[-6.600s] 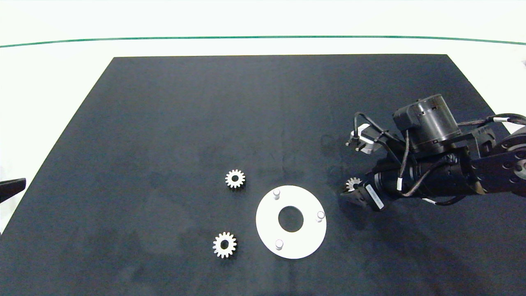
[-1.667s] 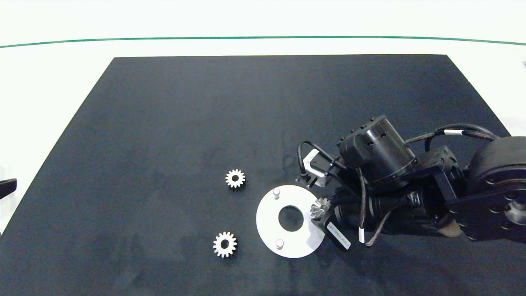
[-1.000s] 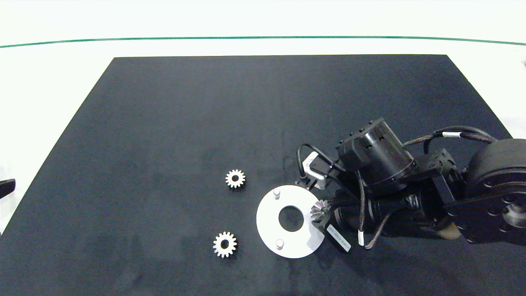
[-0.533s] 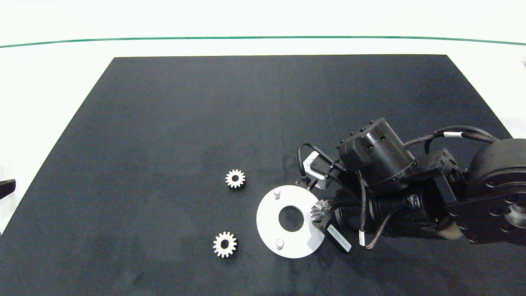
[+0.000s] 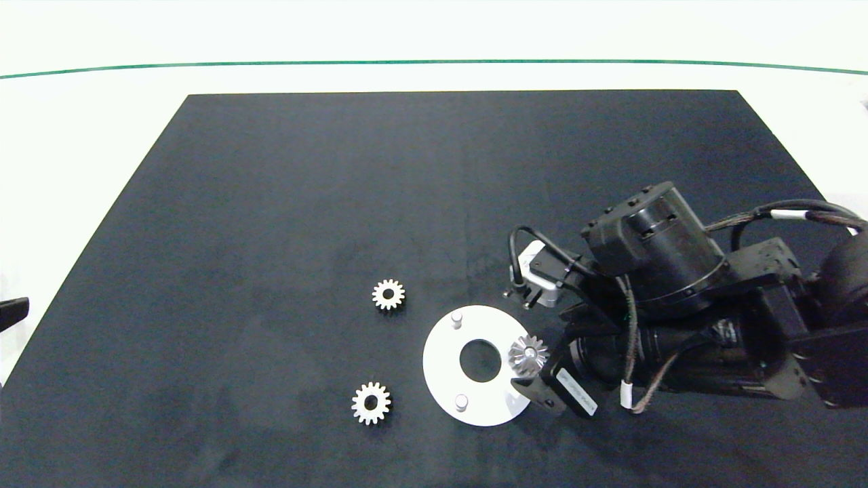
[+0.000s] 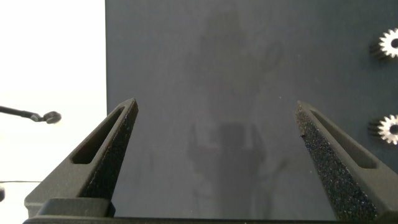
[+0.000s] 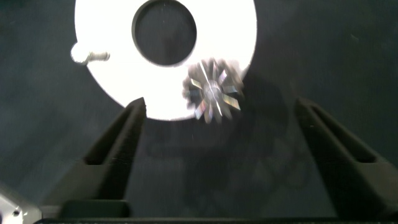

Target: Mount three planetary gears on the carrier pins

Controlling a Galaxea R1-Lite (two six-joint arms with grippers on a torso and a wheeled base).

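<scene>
Right end effector (image 5: 539,379): over the right rim of the white disc (image 5: 444,379), fingers spread wide and released, holding nothing; the right wrist view shows the gap between its fingers (image 7: 118,149) empty.
Gear on disc (image 5: 528,353): sits on the disc's right side, over the spot of the right-hand pin, just beside the end effector; the pin's tip shows in its centre hole, but whether it is fully seated cannot be told.
Loose gears: two lie flat on the dark mat (image 5: 271,203), one (image 5: 388,295) just off the disc's far-left rim, one (image 5: 371,403) near its near-left rim.
Bare carrier pins: one (image 5: 456,317) at the far side of the disc, one (image 5: 461,402) at the near side, both upright.
Left end effector (image 6: 214,121): parked at the table's left edge, fingers apart, empty.
</scene>
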